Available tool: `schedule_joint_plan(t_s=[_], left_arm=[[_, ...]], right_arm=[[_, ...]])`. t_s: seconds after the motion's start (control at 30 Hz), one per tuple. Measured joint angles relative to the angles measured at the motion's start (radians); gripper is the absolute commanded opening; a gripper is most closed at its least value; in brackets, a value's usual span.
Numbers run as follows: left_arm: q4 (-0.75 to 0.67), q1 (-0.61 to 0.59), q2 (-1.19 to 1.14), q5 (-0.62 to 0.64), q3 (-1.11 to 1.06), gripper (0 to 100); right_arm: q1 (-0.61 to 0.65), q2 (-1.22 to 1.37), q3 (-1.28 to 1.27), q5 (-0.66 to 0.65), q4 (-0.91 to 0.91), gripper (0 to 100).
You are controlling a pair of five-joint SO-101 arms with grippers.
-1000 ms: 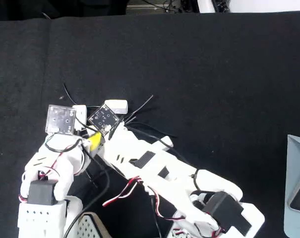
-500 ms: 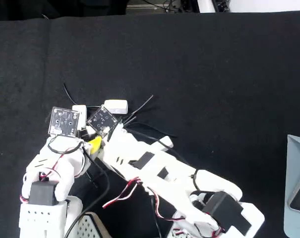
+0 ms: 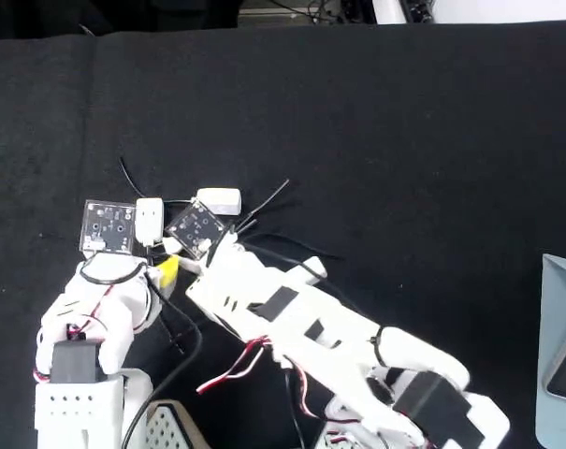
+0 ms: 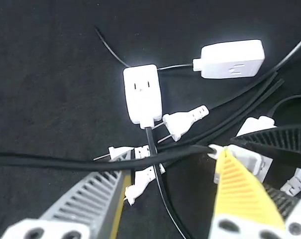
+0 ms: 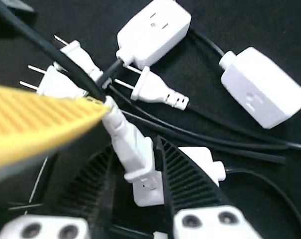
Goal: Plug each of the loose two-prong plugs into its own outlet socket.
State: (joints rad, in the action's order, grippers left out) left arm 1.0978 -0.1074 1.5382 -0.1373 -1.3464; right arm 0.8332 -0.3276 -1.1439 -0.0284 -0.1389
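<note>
Two white outlet sockets lie side by side, one [image 4: 143, 97] [image 3: 150, 220] nearer and one [image 4: 233, 59] [image 3: 219, 200] farther off. Several loose white two-prong plugs [image 4: 182, 122] [image 4: 128, 153] [image 5: 152, 88] lie among black cables just below them. My left gripper [image 4: 172, 164] is open, its grey and yellow fingers straddling a black cable [image 4: 65, 163] close to the plugs. My right gripper [image 5: 135, 147] is shut on a white plug [image 5: 138, 167], held between its black ribbed fingers right beside the left gripper's yellow finger [image 5: 41, 124] [image 3: 164, 271].
Black cables [image 3: 264, 201] fan out over the dark tablecloth around the sockets. Another white connector [image 5: 206, 167] lies beside the right gripper's finger. A grey tray [image 3: 563, 355] sits at the table's right edge. Both arms crowd the front left.
The left wrist and its yellow finger have swung slightly left. The right arm's elbow has dropped toward the front while its gripper stays by the sockets.
</note>
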Motion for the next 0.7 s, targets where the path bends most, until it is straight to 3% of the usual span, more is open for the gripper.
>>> schedule_joint_plan(t_s=[0.3,0.43,0.57,0.7], left_arm=[[0.0,-0.002,0.0,0.0,0.0,27],[0.0,-0.002,0.0,-0.002,0.0,27],[0.0,-0.029,0.0,-0.002,0.0,27],[0.0,-0.13,0.0,0.029,0.003,27]], right_arm=[[-0.012,-0.021,-0.002,0.0,0.0,7.7],[-0.012,-0.021,-0.009,0.0,0.0,1.1],[-0.012,-0.026,-0.014,0.0,-0.035,8.6],[-0.015,-0.028,0.037,0.0,-0.219,12.4]])
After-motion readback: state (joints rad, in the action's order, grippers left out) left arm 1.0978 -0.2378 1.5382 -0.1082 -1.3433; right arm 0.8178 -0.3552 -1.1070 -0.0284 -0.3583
